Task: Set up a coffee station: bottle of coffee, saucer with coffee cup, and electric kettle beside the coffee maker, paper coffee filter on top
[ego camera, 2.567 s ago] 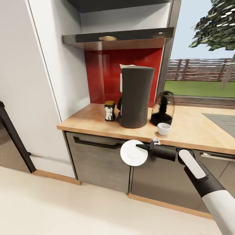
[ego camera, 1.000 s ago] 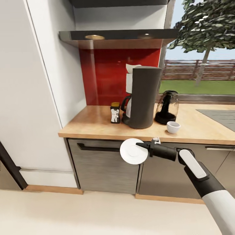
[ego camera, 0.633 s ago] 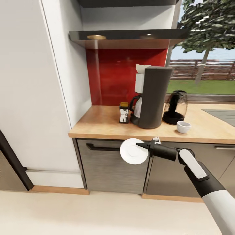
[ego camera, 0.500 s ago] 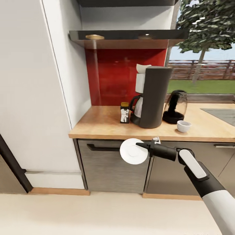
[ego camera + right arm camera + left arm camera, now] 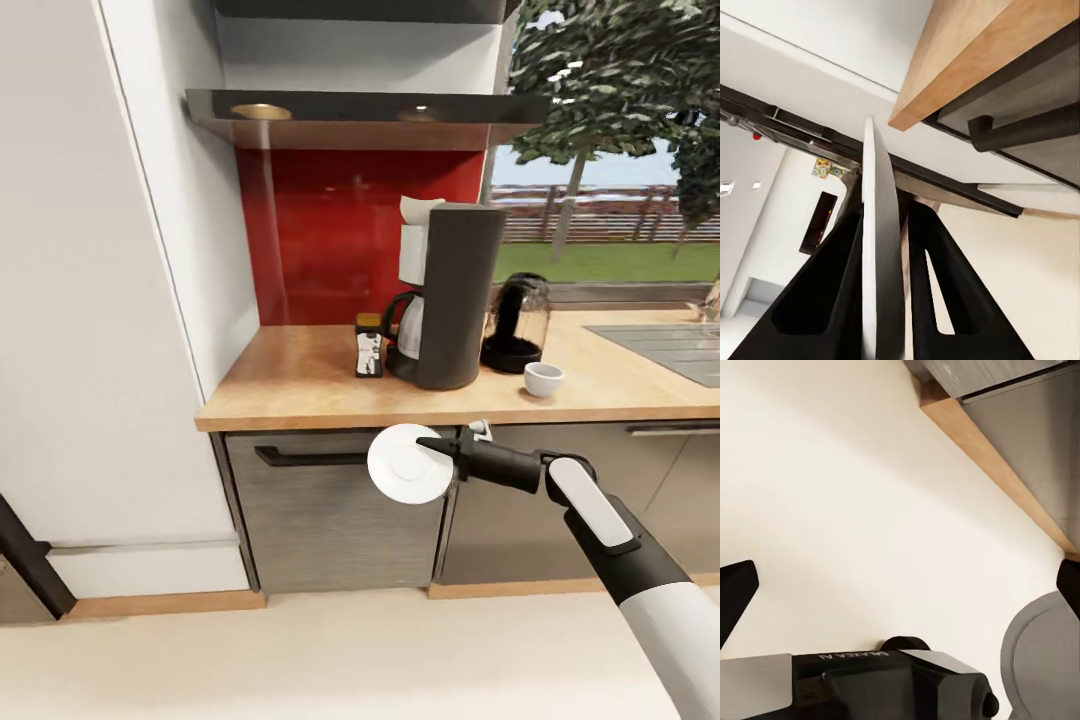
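Note:
My right gripper is shut on the white saucer, holding it in front of the cabinet, below the countertop edge. Seen from the right wrist, the saucer stands edge-on between the dark fingers. On the counter stands the dark coffee maker with a white paper filter on top. The coffee bottle is just left of it, the glass electric kettle to its right, and the white cup in front of the kettle. My left gripper is open over the floor.
A white tall cabinet borders the counter on the left. Under the counter are grey drawer fronts with a dark handle. A sink lies at the far right. A dark shelf hangs above the red backsplash.
The whole view has shifted and swung as the camera moved, so the counter now appears a little lower and further left. The right gripper keeps the saucer in the same pose.

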You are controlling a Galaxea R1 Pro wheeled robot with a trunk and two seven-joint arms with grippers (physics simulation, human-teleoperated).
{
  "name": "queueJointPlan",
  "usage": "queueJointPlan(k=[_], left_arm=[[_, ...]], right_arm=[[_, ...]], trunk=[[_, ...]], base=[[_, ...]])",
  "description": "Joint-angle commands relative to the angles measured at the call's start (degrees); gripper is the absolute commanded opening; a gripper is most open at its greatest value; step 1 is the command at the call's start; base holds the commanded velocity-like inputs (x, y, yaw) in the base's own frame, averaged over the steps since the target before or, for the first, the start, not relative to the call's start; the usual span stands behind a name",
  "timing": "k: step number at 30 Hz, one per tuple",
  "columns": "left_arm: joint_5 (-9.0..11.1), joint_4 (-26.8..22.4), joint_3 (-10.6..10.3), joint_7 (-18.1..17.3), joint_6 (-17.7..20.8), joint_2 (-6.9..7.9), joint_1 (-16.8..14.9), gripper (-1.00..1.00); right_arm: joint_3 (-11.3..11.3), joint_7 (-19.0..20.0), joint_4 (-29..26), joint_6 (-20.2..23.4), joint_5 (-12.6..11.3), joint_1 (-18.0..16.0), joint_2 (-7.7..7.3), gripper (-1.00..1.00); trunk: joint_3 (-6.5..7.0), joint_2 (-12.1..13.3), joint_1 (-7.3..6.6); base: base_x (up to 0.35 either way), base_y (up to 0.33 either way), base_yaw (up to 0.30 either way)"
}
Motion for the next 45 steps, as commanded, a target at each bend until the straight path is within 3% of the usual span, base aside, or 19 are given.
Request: queueJointPlan(k=[1,3,6,10,16,18,21,23,28,32,39,45], left_arm=[[0.35,0.01,-0.48,-0.06,-0.35,0.01,-0.03,1.00],[0.35,0.01,-0.48,-0.06,-0.35,0.01,-0.03,1.00],[0.35,0.03,-0.56,-0.06,-0.35,0.01,-0.03,1.00],[0.35,0.03,-0.57,-0.06,-0.35,-0.03,-0.03,1.00],[0.35,0.03,-0.57,-0.06,-0.35,-0.06,-0.03,1.00],[0.35,0.04,-0.57,-0.06,-0.35,-0.05,-0.03,1.00],[0.35,0.01,-0.57,-0.06,-0.35,-0.06,-0.03,1.00],[0.35,0.00,-0.57,-0.06,-0.35,-0.05,-0.03,1.00],[0.35,0.00,-0.57,-0.06,-0.35,-0.03,-0.03,1.00],[0.35,0.03,-0.57,-0.06,-0.35,0.00,-0.03,1.00],[0.35,0.02,-0.55,-0.06,-0.35,0.00,-0.03,1.00],[0.35,0.02,-0.54,-0.06,-0.35,0.00,-0.03,1.00]], right_arm=[[0.08,0.61,0.01,0.05,0.35,-0.06,-0.04,-1.00],[0.12,0.66,0.04,-0.04,0.17,-0.06,-0.04,-1.00],[-0.23,0.66,0.05,-0.18,-2.22,-0.06,-0.04,-1.00],[-1.98,0.52,0.04,-0.24,-2.47,-0.12,-0.04,-1.00],[-2.83,-0.55,0.09,-0.31,-2.19,-0.81,0.09,-1.00],[-2.88,-3.49,0.12,-0.40,-2.20,-0.96,0.29,-1.00],[-2.90,-11.20,0.13,-0.55,-2.69,-1.57,1.29,-1.00],[-2.91,-13.79,0.13,-0.58,-3.55,-1.87,1.86,-1.00],[-2.91,-26.30,0.17,-0.72,-7.77,-4.91,5.03,-1.00],[-2.91,-31.79,0.23,-0.79,-10.89,-7.70,6.65,-1.00],[-2.91,-33.33,1.49,-0.89,-12.91,-11.15,7.14,-1.00],[-2.79,-33.47,2.61,-3.96,-12.99,-11.38,7.17,-1.00]], trunk=[[-0.06,-0.03,-0.01],[-0.06,-0.03,-0.01],[-0.06,-0.03,-0.01],[-0.06,-0.03,-0.01],[-0.06,-0.03,-0.01],[-0.06,-0.03,-0.01],[-0.06,-0.03,-0.01],[-0.06,-0.03,-0.01],[-0.06,-0.03,-0.01],[-0.06,-0.03,-0.01],[-0.06,-0.03,-0.01],[-0.06,-0.03,-0.01]], base=[[0.000,0.288,-0.010],[0.000,0.041,-0.001],[0.000,0.008,0.000],[0.000,0.001,0.000],[0.000,0.000,0.000],[0.000,0.000,0.000],[0.000,0.000,0.000],[0.000,0.000,0.000],[0.000,0.000,0.000],[0.000,0.000,0.000],[0.056,0.000,0.000],[0.114,0.000,0.000]])
